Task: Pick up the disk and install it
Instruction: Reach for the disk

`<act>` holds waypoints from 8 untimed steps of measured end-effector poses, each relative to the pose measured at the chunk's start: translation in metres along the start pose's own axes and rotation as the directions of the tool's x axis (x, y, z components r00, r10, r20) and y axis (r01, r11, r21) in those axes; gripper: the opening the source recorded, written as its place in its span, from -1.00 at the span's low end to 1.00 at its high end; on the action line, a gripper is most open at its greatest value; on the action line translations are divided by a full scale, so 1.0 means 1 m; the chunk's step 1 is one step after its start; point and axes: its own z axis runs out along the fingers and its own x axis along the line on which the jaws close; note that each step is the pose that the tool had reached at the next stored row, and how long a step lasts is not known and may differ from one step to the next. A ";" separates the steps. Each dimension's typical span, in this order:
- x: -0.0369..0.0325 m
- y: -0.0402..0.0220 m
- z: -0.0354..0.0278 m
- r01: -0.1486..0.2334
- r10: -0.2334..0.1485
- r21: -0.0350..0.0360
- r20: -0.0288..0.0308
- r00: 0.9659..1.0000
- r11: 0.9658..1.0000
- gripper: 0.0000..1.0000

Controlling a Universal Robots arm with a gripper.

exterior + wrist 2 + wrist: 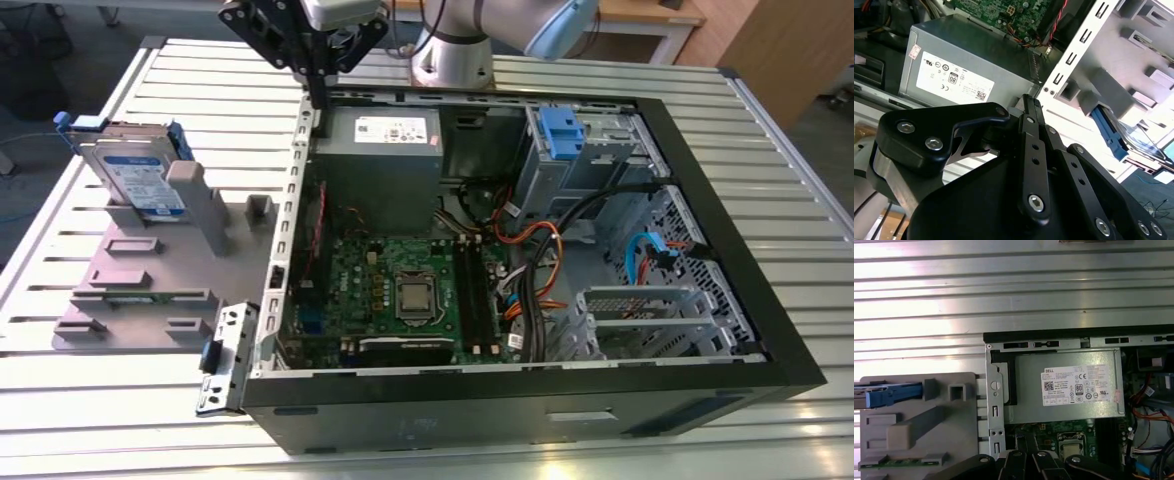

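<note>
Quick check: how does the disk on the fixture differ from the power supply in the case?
The disk stands on edge in the grey fixture outside the computer case; the power supply sits inside it, in a corner. The disk is a thin slab framed in blue plastic; the power supply is a bulkier plain grey box. Both carry a white label.
</note>
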 end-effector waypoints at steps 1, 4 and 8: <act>0.0003 0.0000 0.0000 0.000 0.000 0.000 0.000 1.000 1.000 -0.79; 0.0012 -0.0001 0.0000 0.000 0.000 0.000 0.000 1.000 1.000 -0.79; 0.0026 -0.0002 -0.0001 0.000 0.000 0.000 0.000 1.000 1.000 -0.79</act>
